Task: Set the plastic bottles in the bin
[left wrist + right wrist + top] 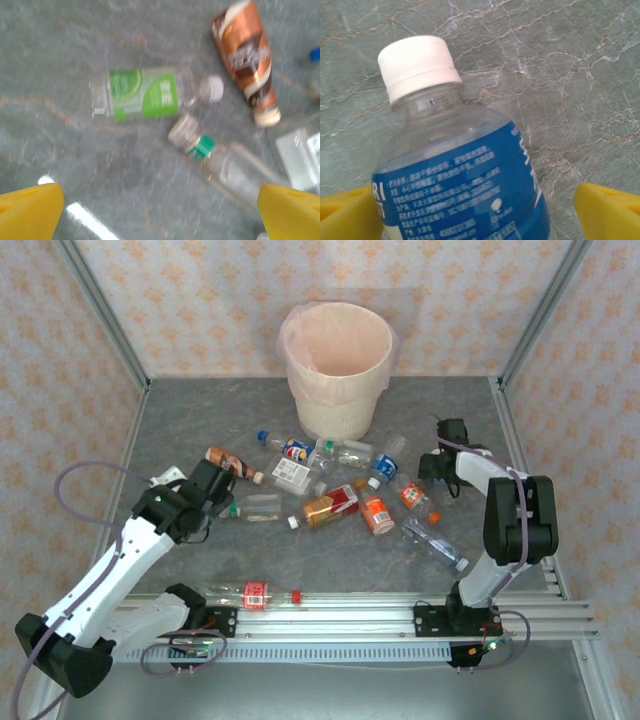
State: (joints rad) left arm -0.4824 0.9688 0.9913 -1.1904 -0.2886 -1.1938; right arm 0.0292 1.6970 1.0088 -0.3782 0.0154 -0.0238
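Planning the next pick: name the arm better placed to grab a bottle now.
Right. The right gripper straddles the blue-labelled bottle, fingers on either side. The left gripper hangs open farther above the green-labelled bottle, centred on nothing.

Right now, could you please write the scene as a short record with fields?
bin: upright at the far side of the table, lined with a thin bag
plastic bottles: lying scattered on the table in front of the bin
stray bottle: red-label bottle beside the near rail
left gripper: open, above a green-label bottle and a brown bottle
right gripper: open, fingers on either side of a blue-label bottle, not yet closed on it
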